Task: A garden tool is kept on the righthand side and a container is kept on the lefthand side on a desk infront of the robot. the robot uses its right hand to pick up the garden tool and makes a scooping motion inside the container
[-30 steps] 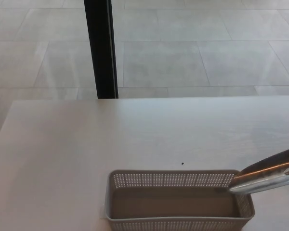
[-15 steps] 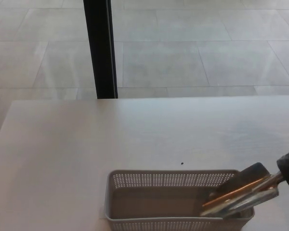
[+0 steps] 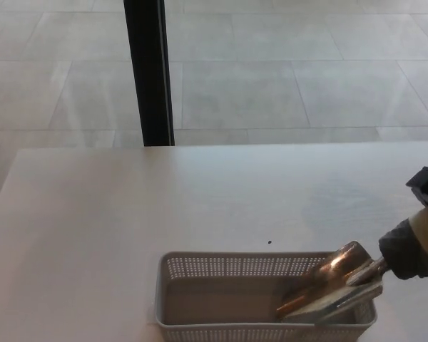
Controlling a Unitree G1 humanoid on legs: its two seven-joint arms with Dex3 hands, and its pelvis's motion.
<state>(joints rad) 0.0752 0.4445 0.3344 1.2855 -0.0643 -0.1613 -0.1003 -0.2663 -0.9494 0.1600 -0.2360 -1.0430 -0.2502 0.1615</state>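
Note:
A grey perforated container (image 3: 200, 266) sits on the white desk (image 3: 128, 206) at the bottom centre. A shiny metal garden trowel (image 3: 327, 285) slants down into the container's right end, blade tip toward the left. My right hand (image 3: 417, 235) enters from the right edge and is shut on the trowel's handle, just outside the container's right wall. My left hand does not show.
A black vertical post (image 3: 150, 71) stands beyond the desk's far edge, on the tiled floor (image 3: 285, 71). A small dark speck (image 3: 269, 241) lies on the desk just behind the container.
The trowel has moved left and tipped down from above the container's right corner into its right end. My right hand has come into view from the right edge.

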